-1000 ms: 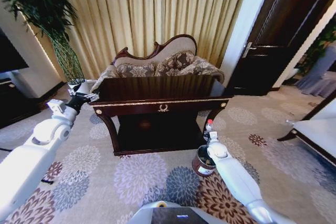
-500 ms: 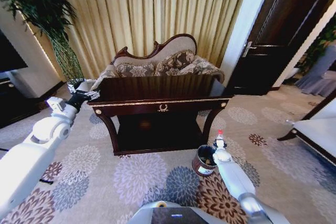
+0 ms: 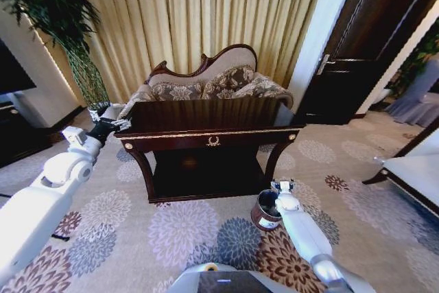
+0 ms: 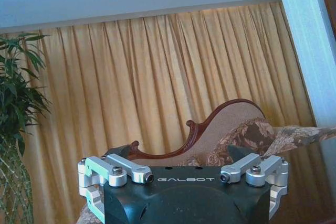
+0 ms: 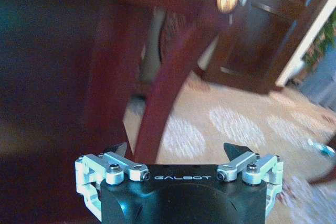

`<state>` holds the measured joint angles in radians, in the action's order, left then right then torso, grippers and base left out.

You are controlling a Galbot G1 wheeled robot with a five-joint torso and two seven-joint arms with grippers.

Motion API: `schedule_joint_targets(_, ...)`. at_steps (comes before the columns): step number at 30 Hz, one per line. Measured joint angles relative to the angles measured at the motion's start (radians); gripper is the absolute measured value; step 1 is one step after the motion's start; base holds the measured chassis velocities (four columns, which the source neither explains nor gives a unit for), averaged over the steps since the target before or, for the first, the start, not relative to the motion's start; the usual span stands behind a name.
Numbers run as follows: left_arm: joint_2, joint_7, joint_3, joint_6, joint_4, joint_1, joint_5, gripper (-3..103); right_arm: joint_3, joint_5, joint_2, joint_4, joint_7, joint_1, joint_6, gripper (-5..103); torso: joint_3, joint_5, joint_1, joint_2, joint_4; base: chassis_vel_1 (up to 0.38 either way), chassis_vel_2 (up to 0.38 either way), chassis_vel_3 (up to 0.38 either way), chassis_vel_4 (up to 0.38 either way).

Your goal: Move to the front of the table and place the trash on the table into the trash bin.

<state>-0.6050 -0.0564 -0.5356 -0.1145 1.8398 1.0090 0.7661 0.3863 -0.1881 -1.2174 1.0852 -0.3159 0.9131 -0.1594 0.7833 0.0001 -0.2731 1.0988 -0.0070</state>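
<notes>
Curtained sitting room, seen from the head: faces the table point(image 3: 212, 132) square on, with a sofa point(image 3: 206, 81) at 12 o'clock behind it and flowered carpet point(image 3: 185, 228) below. Finds the bin point(image 3: 265, 210) on the carpet at 5 o'clock of the table, just beside the front right leg and far lower than the top. Places the right gripper point(image 3: 282, 185) at 1 o'clock of the bin, close over its rim, and the left gripper point(image 3: 113, 125) at 9 o'clock of the table, at the left corner. Cannot tell whether any trash lies on the dark glossy top.

Left wrist: looks over the left gripper point(image 4: 178, 153) toward curtain and sofa back, fingers spread apart, nothing between them.

Right wrist: looks past the right gripper point(image 5: 176, 150) at a curved table leg point(image 5: 157, 103), fingers spread apart and empty.

Judging by the task: expect scraps to be light, soft and crushable, best pinched from above at the bulk; expect a bottle to be light, round and slippery, best taken across the middle.
</notes>
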Motion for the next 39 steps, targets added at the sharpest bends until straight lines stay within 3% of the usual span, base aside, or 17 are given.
schedule_joint_targets(7,-0.008,-0.026,-0.004,-0.025,0.040,0.009,0.022,100,-0.046,-0.032,0.047,0.295,-0.009,0.072,0.017,100,0.000,-0.0002,0.000,0.000,-0.0001,0.000,0.000,0.000,0.000)
schedule_joint_targets(9,-0.014,-0.046,-0.004,-0.040,0.066,0.011,0.037,100,-0.074,-0.089,0.065,0.457,-0.049,0.082,0.000,100,0.000,-0.0001,0.000,0.000,0.0000,0.000,0.000,0.000,0.000)
schedule_joint_targets(10,-0.014,-0.046,-0.004,-0.040,0.066,0.011,0.037,100,-0.074,-0.089,0.065,0.457,-0.049,0.082,0.000,100,0.000,-0.0001,0.000,0.000,0.0000,0.000,0.000,0.000,0.000)
schedule_joint_targets(15,-0.020,-0.110,-0.010,-0.055,0.111,0.023,0.054,100,-0.122,-0.146,0.099,0.688,-0.098,0.082,-0.041,100,0.000,-0.0003,0.000,0.000,0.0002,0.000,0.000,0.000,0.000)
schedule_joint_targets(17,-0.023,-0.164,-0.015,-0.077,0.140,0.025,0.077,100,-0.156,-0.173,0.123,0.829,-0.121,0.082,-0.074,100,0.000,-0.0002,0.000,0.000,0.0002,0.000,0.000,0.000,0.000)
schedule_joint_targets(20,-0.022,-0.185,-0.017,-0.095,0.155,0.025,0.093,100,-0.168,-0.197,0.137,0.905,-0.134,0.089,-0.106,100,0.000,-0.0003,0.000,0.000,0.0000,0.000,0.000,0.000,0.000)
schedule_joint_targets(25,-0.018,-0.184,-0.020,-0.114,0.166,0.025,0.114,100,-0.170,-0.249,0.161,0.980,-0.150,0.101,-0.164,100,0.000,-0.0001,0.000,0.000,-0.0001,0.000,0.000,0.000,0.000)
schedule_joint_targets(28,-0.023,-0.135,-0.020,-0.117,0.158,0.022,0.123,100,-0.167,-0.339,0.188,1.025,-0.178,0.101,-0.215,100,0.000,-0.0001,0.000,0.000,-0.0001,0.000,0.000,0.000,0.000)
schedule_joint_targets(39,-0.050,-0.055,-0.013,-0.114,0.121,0.024,0.089,100,-0.162,-0.369,0.216,1.026,-0.187,0.095,-0.231,100,0.000,-0.0001,0.000,0.000,0.0001,0.000,0.000,0.000,0.000)
